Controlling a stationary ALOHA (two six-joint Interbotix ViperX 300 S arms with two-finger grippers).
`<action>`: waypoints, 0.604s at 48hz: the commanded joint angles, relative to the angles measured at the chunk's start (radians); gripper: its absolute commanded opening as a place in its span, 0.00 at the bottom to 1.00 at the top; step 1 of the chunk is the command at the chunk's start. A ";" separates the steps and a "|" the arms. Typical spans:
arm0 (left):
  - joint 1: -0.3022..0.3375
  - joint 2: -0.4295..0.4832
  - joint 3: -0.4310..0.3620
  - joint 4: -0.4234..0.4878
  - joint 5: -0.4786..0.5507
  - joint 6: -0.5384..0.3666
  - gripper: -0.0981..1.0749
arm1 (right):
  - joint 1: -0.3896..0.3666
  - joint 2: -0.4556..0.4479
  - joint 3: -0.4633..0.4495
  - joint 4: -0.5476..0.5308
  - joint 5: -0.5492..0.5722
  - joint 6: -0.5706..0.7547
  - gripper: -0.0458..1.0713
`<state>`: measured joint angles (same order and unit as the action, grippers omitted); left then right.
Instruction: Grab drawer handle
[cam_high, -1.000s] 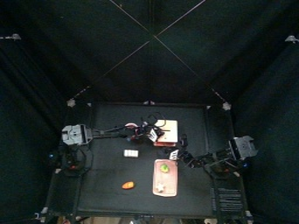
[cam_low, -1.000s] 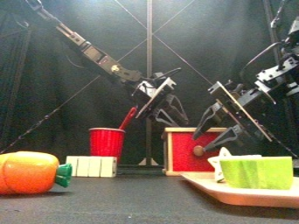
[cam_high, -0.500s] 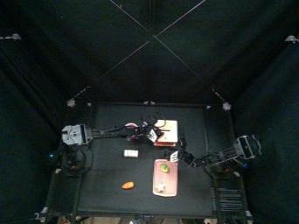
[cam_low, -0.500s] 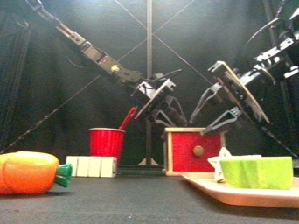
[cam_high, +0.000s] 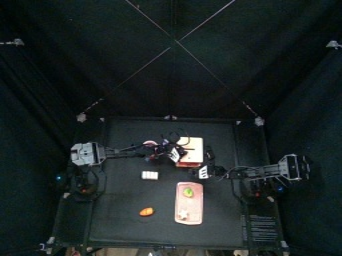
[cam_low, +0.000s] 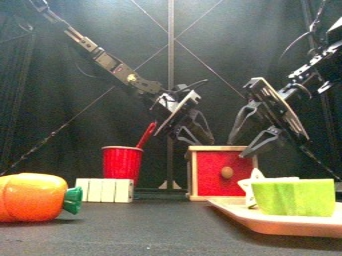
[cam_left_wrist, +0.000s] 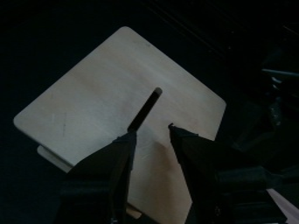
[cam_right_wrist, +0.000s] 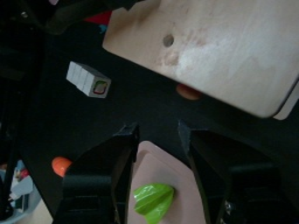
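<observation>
Tray (cam_low: 274, 219) and cup (cam_low: 122, 161) beside drawer (cam_low: 217, 172)

Pretty dark setup all round: black curtains (cam_high: 80, 70) hang on three sides of a small black desk (cam_high: 127, 190), which sits in the middle when seen from above. Thin pale lines (cam_high: 201, 65) cross overhead, meeting near the far side. Metal poles (cam_low: 170, 60) stand behind the desk against the far curtain.

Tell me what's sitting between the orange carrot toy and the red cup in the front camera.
A small white block sits between the carrot toy and the red cup in the front view.
</observation>
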<state>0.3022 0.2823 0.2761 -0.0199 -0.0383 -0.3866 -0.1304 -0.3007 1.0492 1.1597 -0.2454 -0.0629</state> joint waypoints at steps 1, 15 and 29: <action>0.000 -0.011 -0.023 0.002 -0.003 0.002 0.74 | -0.061 -0.006 -0.031 -0.040 0.060 0.000 0.75; 0.002 -0.011 -0.023 0.002 -0.003 0.002 0.74 | -0.120 0.058 -0.057 -0.066 0.101 -0.002 0.75; 0.000 -0.011 -0.020 0.000 -0.005 0.002 0.74 | -0.130 0.104 -0.066 -0.052 0.054 0.002 0.75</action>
<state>0.3022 0.2823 0.2777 -0.0199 -0.0383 -0.3866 -0.2500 -0.1887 1.0048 1.0999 -0.1626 -0.0583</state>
